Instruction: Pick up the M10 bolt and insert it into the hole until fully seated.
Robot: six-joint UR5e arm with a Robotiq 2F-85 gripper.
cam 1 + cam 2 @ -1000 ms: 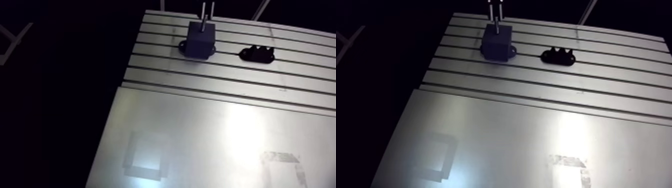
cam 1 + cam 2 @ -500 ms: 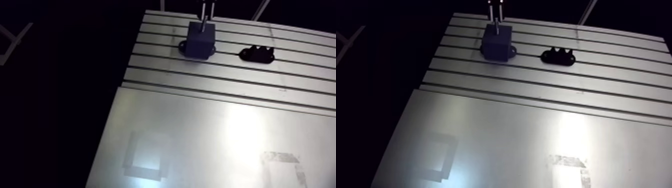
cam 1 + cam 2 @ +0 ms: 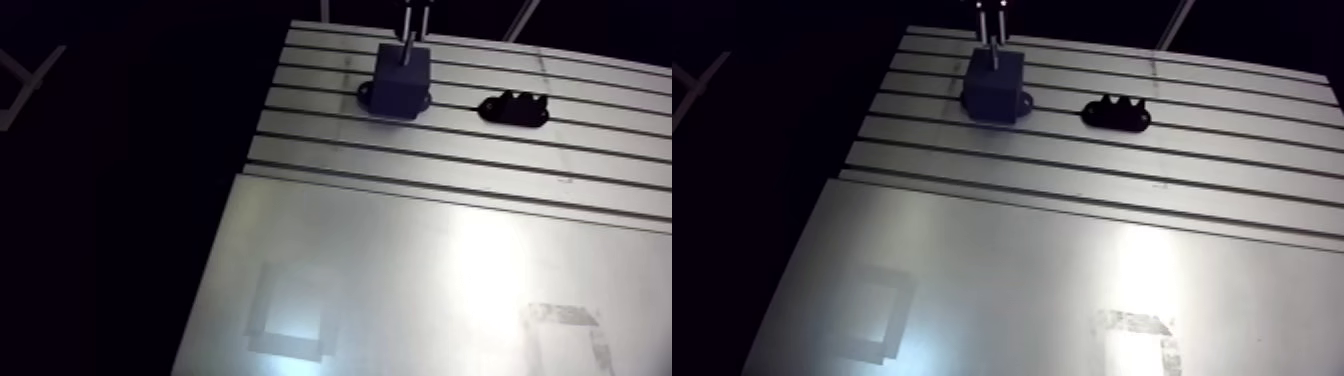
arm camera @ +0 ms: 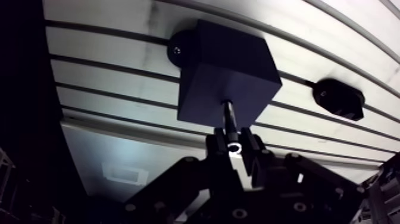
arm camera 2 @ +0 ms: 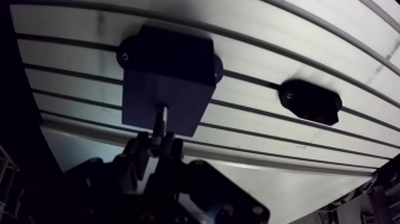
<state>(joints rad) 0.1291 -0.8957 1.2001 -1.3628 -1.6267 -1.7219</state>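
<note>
A dark square block (image 4: 229, 74) with a flange at its base stands on the slotted table (image 3: 420, 170), near its far edge. In the wrist view my gripper (image 4: 233, 146) is shut on the head end of the M10 bolt (image 4: 228, 116). The bolt's thin metal shaft runs from the fingers down to the block's top face, and its tip meets the block at the hole. How deep the tip sits is hidden. In the arm view the gripper (image 3: 415, 15) hangs straight above the block (image 3: 402, 80).
A low black part with a lobed outline (image 3: 514, 106) lies on the slots to the right of the block. Nearer the camera a smooth metal plate (image 3: 400, 280) carries a taped square outline (image 3: 295, 310) and a tape patch (image 3: 565, 320).
The gripper and bolt have come slightly lower over the block. The whole arm view has not shifted.
</note>
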